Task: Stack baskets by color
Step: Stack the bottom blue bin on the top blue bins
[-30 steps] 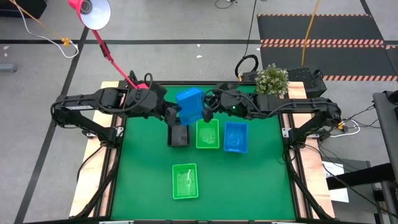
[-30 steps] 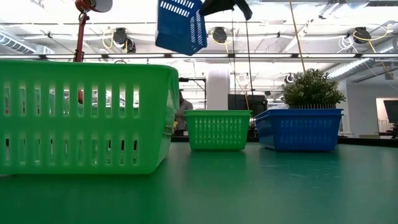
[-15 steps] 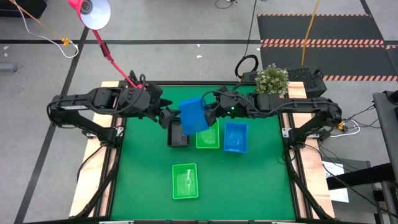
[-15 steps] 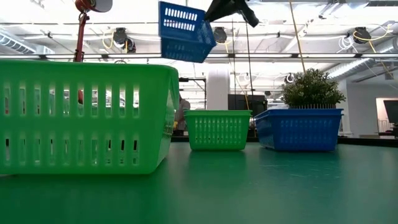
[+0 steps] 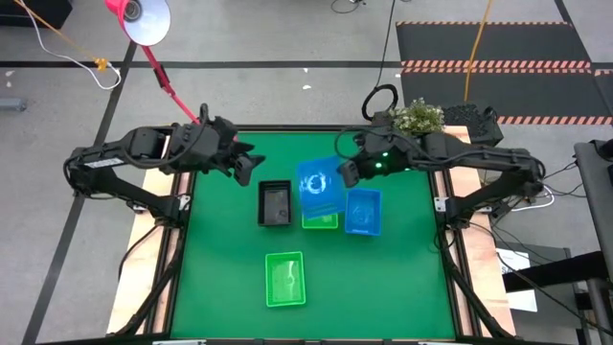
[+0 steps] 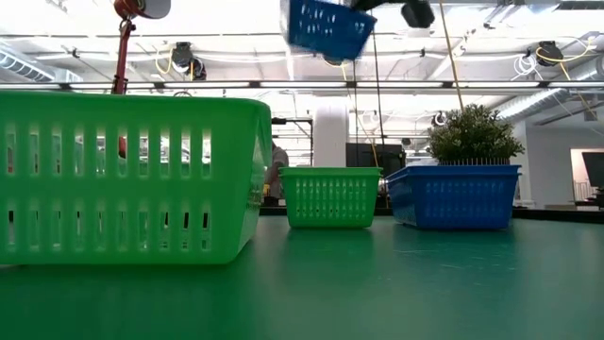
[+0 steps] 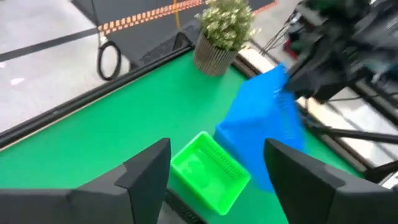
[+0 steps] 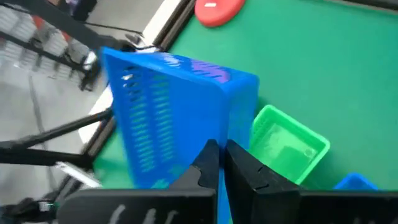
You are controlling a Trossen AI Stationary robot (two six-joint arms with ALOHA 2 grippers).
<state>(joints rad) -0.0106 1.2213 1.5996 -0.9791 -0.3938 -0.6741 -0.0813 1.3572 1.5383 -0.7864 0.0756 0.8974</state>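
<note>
A blue basket (image 5: 321, 187) hangs in the air over the far green basket (image 5: 324, 220), with my right gripper (image 5: 345, 174) shut on it. In the low view this blue basket (image 6: 326, 26) is high above the table. My left gripper (image 5: 251, 172) stands open to its left, apart from it, above the table's far left. Its fingers (image 7: 146, 171) are spread wide with nothing between them. A second blue basket (image 5: 363, 212), a black basket (image 5: 275, 203) and a near green basket (image 5: 284, 279) rest on their bottoms on the green table (image 5: 383, 278). My right gripper pinches one perforated wall of the blue basket at its rim, near a corner (image 8: 222, 134), between its two fingers (image 8: 208, 163). It comes slanting down from the table's right. The basket is lifted clear and tilted, its opening mostly upward.
A potted plant (image 5: 419, 117) stands at the far right corner. A pink lamp base (image 8: 217, 9) sits at the far left edge, its stem (image 5: 172, 91) rising to a lamp beyond the table. The near right of the table (image 5: 402, 287) is bare.
My left gripper has opened, let go of the blue basket and drawn back toward the table's left edge. My right gripper has rolled and carried the basket toward the right. The basket has turned from standing on edge to opening-up over the far green basket.
</note>
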